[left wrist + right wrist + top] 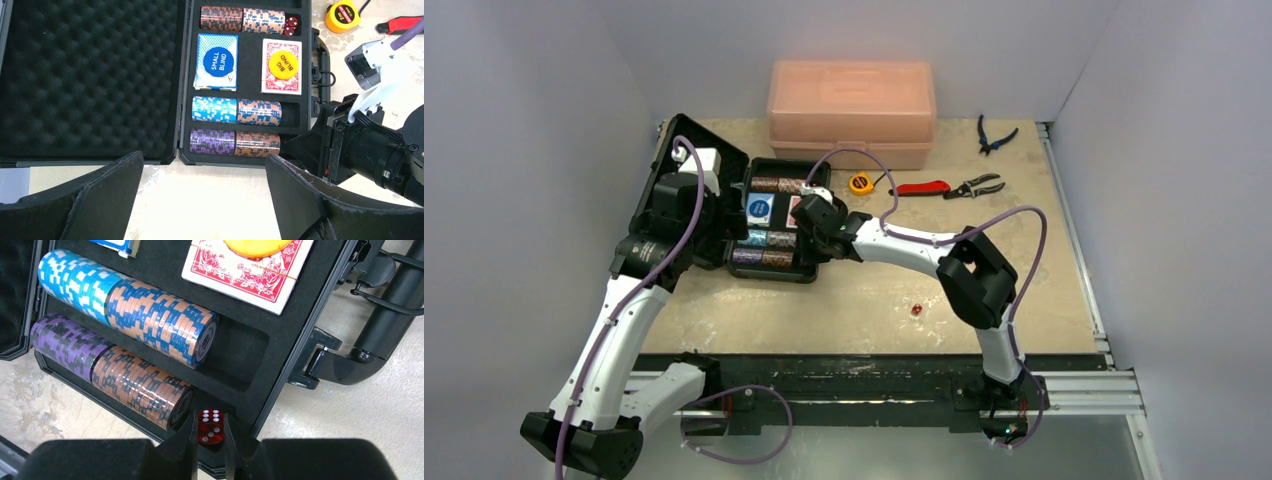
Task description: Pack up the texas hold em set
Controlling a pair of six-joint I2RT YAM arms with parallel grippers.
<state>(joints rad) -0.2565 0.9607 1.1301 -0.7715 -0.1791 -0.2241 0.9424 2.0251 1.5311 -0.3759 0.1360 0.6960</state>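
Right tool (209, 421) is pinching a red die (210, 428), its underside hidden. Left tool (204, 159) is hanging open over the opened briefcase (249, 65).

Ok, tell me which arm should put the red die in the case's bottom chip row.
Right. The right gripper has the red die between its fingertips, directly over the empty end of the bottom row of the case. The left gripper hangs open and empty.
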